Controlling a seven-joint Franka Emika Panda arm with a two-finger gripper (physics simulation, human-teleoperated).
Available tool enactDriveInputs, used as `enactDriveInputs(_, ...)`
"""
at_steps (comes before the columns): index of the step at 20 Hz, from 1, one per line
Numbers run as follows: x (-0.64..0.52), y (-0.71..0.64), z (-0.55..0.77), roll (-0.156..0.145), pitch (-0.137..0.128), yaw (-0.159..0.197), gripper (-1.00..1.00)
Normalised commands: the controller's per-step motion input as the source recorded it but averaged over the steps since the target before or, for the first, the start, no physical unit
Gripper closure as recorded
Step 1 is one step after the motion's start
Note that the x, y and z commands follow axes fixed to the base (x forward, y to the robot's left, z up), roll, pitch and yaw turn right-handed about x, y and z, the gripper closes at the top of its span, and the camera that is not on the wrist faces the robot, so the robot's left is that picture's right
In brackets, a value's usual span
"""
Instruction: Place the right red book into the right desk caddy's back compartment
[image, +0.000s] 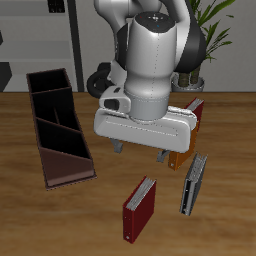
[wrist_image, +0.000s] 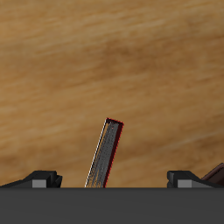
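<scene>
The dark red book (image: 140, 207) stands upright on the wooden table (image: 40, 215), close to the table's front edge. Its white pages show along one side. Nothing is touching it. The gripper (image: 143, 152) hangs in the air above the table, a bit farther back than this book. Its two fingers (image: 122, 147) are spread wide apart and there is nothing between them. Just beside the gripper, an orange book (image: 180, 158) peeks out from under it. A brighter red book (image: 196, 112) sits farther back, partly hidden by the arm. A dark gray book (image: 193, 185) lies near the dark red one, a little apart from it. The long dark box (image: 70, 178) is well apart from all the books, at the other side of the arm. Its back part (image: 50, 82), the square end with tall walls, points away from the table's front edge. The camera on the gripper looks down at the wood and sees a thin book with a red edge (wrist_image: 105, 156), but I cannot tell which book it is.
</scene>
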Motion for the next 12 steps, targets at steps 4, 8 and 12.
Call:
enactDriveInputs(4,0.05,0.00,-0.23,-0.009,0.018,-0.009,-1.00)
enactDriveInputs(8,0.04,0.02,-0.15,0.006,0.023,-0.017,-1.00)
enactDriveInputs(12,0.02,0.03,-0.14,0.007,0.013,-0.010,-1.00)
